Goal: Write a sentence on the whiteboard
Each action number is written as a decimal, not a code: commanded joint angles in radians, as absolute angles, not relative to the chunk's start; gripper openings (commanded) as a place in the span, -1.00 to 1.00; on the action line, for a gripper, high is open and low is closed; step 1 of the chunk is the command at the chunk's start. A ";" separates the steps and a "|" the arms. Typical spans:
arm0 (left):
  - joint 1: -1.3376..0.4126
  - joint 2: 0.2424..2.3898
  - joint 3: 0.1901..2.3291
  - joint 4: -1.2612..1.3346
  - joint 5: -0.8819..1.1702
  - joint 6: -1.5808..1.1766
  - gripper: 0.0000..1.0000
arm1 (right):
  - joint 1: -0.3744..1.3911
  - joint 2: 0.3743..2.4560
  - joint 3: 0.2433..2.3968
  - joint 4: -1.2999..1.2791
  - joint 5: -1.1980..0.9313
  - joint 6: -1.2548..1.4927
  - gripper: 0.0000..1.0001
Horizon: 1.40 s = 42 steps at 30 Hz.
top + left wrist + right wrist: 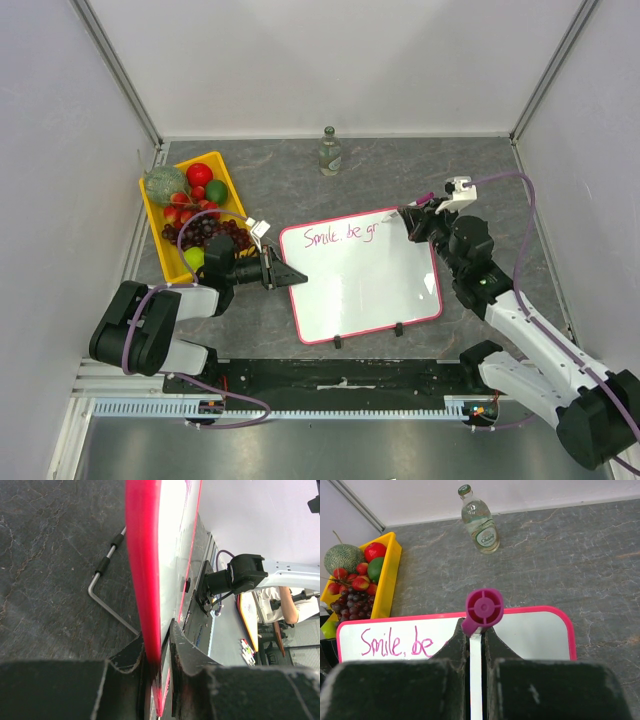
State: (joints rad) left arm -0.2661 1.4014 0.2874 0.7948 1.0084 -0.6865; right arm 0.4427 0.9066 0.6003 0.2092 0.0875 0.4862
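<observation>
The whiteboard (365, 290) is smooth and glossy, the table (480, 190) matt and stone-veined; the bottle (329, 152) clear glass, the tray (390, 580) shiny yellow plastic.

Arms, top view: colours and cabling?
Both alike: left arm and right arm have bulky black joints and white links. A purple cable loops along each; small white camera module at the wrist. Fingers black, blocky, scuffed.

Top cam high at near edge, sees whole table (300, 180); L wrist tight on board (370, 290) edge, facing right; R wrist faces far; all share board
</observation>
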 commanded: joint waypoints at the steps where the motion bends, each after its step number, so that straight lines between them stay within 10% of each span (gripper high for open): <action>1: -0.278 1.410 0.267 0.762 0.963 -0.581 -0.96 | 0.439 0.914 0.588 0.244 0.094 0.476 -1.00; 42: -0.278 1.410 0.267 0.762 0.960 -0.580 -0.96 | 0.437 0.907 0.595 0.236 0.110 0.489 -1.00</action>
